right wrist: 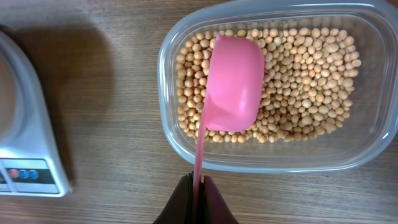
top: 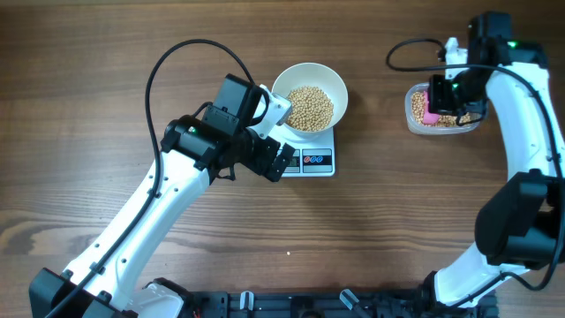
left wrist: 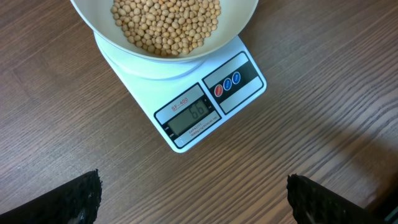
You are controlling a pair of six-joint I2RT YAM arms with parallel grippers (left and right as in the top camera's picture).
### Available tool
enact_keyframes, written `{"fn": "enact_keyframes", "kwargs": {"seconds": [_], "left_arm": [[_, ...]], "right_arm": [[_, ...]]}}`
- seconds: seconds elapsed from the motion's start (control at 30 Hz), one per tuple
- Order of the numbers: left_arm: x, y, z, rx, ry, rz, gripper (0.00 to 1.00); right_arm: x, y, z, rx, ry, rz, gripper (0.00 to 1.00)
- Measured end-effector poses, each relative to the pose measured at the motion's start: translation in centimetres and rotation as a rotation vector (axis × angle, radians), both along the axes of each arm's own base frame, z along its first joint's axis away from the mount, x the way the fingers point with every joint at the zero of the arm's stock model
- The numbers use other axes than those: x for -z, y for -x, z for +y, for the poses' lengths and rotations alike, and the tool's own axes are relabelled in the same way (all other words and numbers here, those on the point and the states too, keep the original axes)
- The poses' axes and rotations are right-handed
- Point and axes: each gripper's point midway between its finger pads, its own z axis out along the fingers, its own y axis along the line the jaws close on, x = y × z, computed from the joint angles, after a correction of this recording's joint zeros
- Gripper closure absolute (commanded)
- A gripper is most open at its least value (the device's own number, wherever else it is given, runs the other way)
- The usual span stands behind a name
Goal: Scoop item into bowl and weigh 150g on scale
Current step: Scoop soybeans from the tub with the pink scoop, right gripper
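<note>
Left arm (top: 159, 208) slants from near-left toward the scale (left wrist: 186, 121), left claw (left wrist: 196, 205) spread wide and empty just near of it. Right arm (top: 530, 150) bends over the far-right tub (right wrist: 166, 124), right claw (right wrist: 199, 200) clamped on the pink scoop (right wrist: 235, 84) by its handle. The bowl (left wrist: 106, 37) sits on the scale, holding beans (top: 309, 108); more beans fill the tub.

One white bowl (top: 311, 72), one scale (left wrist: 211, 106) with one display (left wrist: 189, 115) and three round buttons (left wrist: 227, 86), one clear tub (right wrist: 168, 74), one pink scoop (right wrist: 233, 84). Two grippers: left gripper (left wrist: 193, 193), right gripper (right wrist: 198, 199). The beans (left wrist: 165, 25) are too many to count and lie in two lots, bowl and tub, on one worktop (top: 88, 71)
</note>
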Motion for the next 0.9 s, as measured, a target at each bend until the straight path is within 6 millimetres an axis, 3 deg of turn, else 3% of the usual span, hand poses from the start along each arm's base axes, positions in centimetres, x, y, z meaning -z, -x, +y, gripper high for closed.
{"fn": "enact_keyframes", "kwargs": {"seconds": [0.9], "left_arm": [[0.0,0.0,0.0,0.0,0.0,0.0,0.0]], "right_arm": [[-1.0,1.6,-3.3,0.062,-0.257,-0.026,0.96]]}}
